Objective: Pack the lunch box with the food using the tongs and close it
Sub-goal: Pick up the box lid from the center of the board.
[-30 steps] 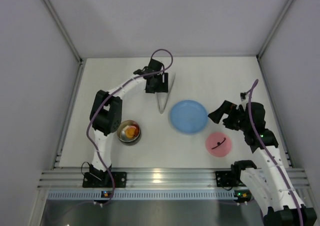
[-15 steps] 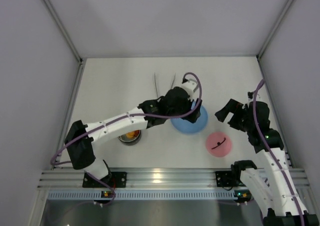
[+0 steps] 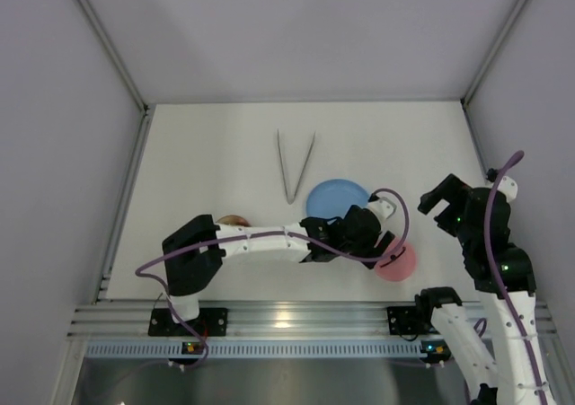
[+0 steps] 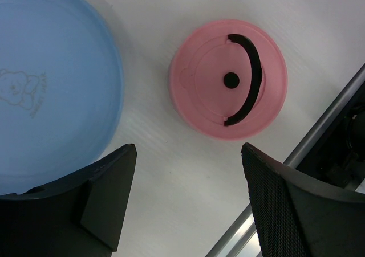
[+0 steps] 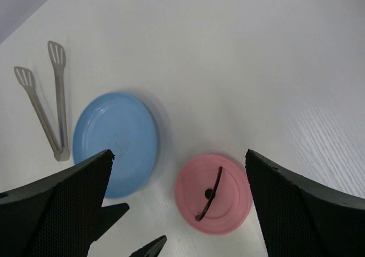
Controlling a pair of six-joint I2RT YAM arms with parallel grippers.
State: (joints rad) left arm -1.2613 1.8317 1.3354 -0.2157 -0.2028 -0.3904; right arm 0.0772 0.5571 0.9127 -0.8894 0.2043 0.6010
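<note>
Risk of slip: left gripper (image 4: 188, 208), fingers (image 4: 108, 194) wide and empty, hangs over pink lid (image 4: 205, 97), whose thin black strap handle (image 4: 256, 80) may escape an off-centre pinch.

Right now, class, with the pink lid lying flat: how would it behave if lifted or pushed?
The pink lid looks thin plastic, so probably light and rigid. Lying flat, it should slide rather than roll. Its smooth rim may slip; the black strap handle seems surer.
</note>
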